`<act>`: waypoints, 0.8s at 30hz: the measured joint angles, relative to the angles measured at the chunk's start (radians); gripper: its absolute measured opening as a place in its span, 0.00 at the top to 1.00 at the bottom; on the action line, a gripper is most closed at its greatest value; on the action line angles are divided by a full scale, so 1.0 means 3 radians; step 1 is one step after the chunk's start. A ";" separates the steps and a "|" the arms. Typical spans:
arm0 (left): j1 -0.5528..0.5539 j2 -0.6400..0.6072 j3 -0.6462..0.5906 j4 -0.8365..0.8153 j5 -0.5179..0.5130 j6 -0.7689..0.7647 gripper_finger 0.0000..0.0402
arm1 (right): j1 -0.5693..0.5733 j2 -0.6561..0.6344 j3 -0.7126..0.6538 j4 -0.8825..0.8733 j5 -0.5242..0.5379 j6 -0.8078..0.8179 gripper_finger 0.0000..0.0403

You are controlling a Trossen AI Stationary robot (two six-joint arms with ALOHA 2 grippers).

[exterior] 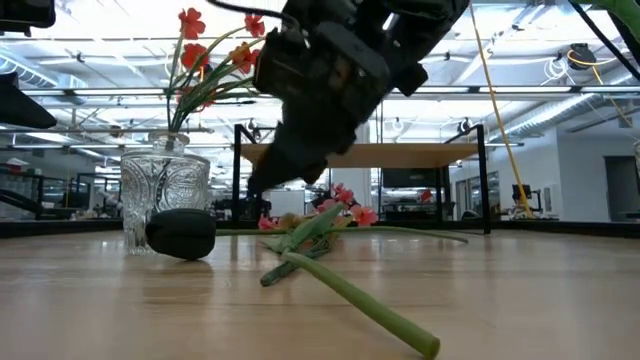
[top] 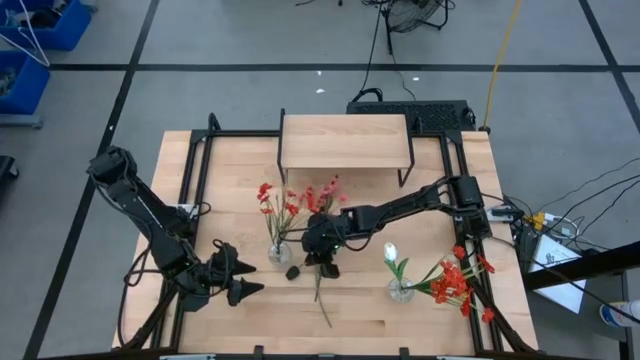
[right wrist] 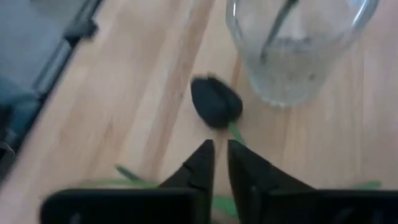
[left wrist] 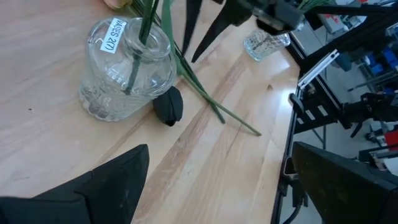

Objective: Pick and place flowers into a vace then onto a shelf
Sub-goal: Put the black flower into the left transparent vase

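Note:
A clear glass vase [top: 278,252] stands mid-table with red flowers [top: 266,195] in it. Beside it a loose flower lies flat on the table, its pink blossoms [top: 325,194] toward the shelf [top: 345,140] and its long green stem [exterior: 350,295] running toward the near edge. A black oval lump [right wrist: 216,101] rests next to the vase. My right gripper [right wrist: 221,149] hovers just above this stem, its fingers shut to a narrow slit with nothing between them. My left gripper [top: 238,282] waits open near the table's front left.
A second glass vase [top: 400,291] with a white bud [top: 390,252] and red flowers [top: 455,285] stands at the front right. Black frame rails [top: 195,170] run along the table's sides. Bare wood lies between the vases and toward the near edge.

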 joint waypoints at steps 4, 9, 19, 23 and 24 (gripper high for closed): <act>0.0000 0.0000 0.0000 -0.0013 0.0001 0.0000 0.01 | 0.0011 -0.0011 0.0007 0.0086 0.0132 -0.0138 0.69; 0.0001 0.0000 0.0000 -0.0041 0.0001 -0.0001 0.01 | 0.0018 0.0103 0.0002 0.0242 0.0171 -0.0187 0.47; 0.0001 0.0000 0.0001 -0.0061 0.0002 -0.0020 0.01 | 0.0060 0.0465 0.0017 0.0409 0.0086 -0.0271 0.44; 0.0001 0.0000 0.0000 -0.0063 0.0002 -0.0057 0.01 | 0.0068 0.0538 0.0023 0.0325 0.0145 -0.0246 0.55; 0.0001 0.0000 0.0000 -0.0067 0.0001 -0.0059 0.01 | 0.0066 0.0541 0.0023 0.0312 0.0152 -0.0205 0.59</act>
